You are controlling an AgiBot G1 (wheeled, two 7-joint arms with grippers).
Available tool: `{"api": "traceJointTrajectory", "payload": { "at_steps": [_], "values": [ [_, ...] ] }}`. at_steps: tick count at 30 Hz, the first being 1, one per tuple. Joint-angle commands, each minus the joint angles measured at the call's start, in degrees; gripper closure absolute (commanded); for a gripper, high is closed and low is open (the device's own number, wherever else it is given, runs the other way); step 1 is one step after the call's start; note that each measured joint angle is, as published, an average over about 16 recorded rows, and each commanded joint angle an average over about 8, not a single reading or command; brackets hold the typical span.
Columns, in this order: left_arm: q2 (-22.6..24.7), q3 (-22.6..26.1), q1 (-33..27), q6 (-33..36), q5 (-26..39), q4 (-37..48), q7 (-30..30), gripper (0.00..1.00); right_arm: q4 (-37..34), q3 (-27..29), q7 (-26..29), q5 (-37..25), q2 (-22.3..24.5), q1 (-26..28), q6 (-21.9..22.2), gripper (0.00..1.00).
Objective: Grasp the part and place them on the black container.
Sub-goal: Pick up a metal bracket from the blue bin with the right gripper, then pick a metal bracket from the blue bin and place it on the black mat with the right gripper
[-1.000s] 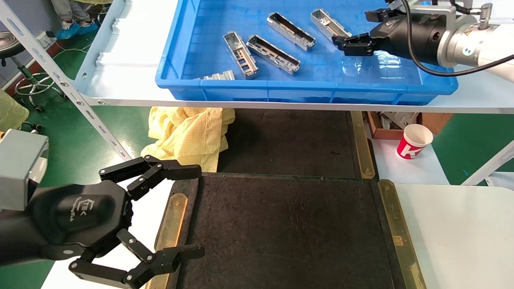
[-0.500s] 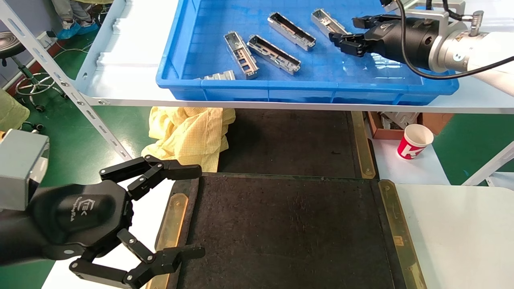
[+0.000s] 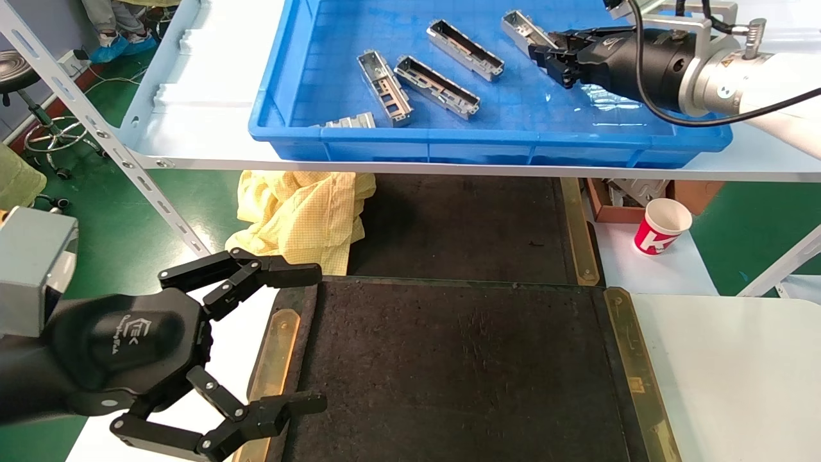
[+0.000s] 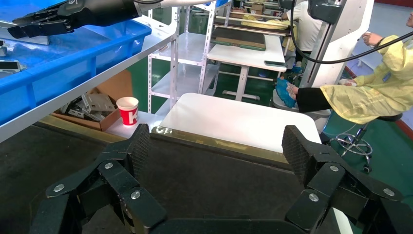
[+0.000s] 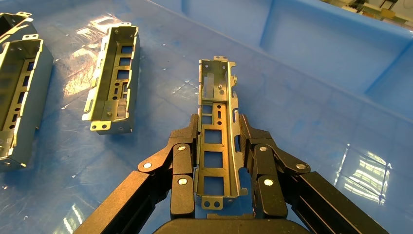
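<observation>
The step in hand is the pickup: the right hand (image 3: 553,56) sits inside the blue bin (image 3: 487,138), at its far right part, and its fingers (image 5: 181,161) are closed on the long walls of one part (image 5: 217,141), roughly half of which sticks out past the fingertips. To do it well, I would lift straight up until the part is above the bin's front wall before swinging toward the black container (image 3: 462,372), which lies well below and in front of the bin (a low exit risks catching the overhanging end on that wall). The part is thin sheet metal with cut-outs, so the grip should be firm but not crushing, and the carry level so it does not pivot between the pads.

Going by size around the bin: the white shelf surface (image 3: 211,128) carries it; a second dark tray (image 3: 462,224) lies beneath it; a yellow cloth (image 3: 301,215) is heaped below its front left corner; the left hand (image 3: 256,343) is parked with fingers spread wide at the black container's left edge, well in front of the bin, so the drop should go to the middle or right; a red and white paper cup (image 3: 662,226) stands below the bin's right end; and four other parts (image 3: 437,87) lie inside, left of the held one, apart from it
</observation>
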Motion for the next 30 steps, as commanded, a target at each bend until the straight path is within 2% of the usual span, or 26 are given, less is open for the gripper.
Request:
{"api": "traceJointTrajectory", "payload": {
  "at_steps": [1,7,12,24,30],
  "values": [
    [0.0,0.0,0.0,0.0,0.0,0.0,0.0,0.0,-0.01,0.03,0.11,0.05,0.04,0.07,-0.02,1.0],
    [0.0,0.0,0.0,0.0,0.0,0.0,0.0,0.0,0.47,0.53,0.27,0.76,1.56,1.24,-1.72,1.0],
    [0.0,0.0,0.0,0.0,0.0,0.0,0.0,0.0,1.11,0.89,0.11,1.31,4.09,2.37,-6.62,1.0],
    [0.0,0.0,0.0,0.0,0.0,0.0,0.0,0.0,2.54,0.69,-0.33,1.25,11.79,4.33,-27.0,1.0],
    [0.0,0.0,0.0,0.0,0.0,0.0,0.0,0.0,2.87,-0.07,-0.53,0.3,13.52,4.93,-34.63,1.0]
  ]
}}
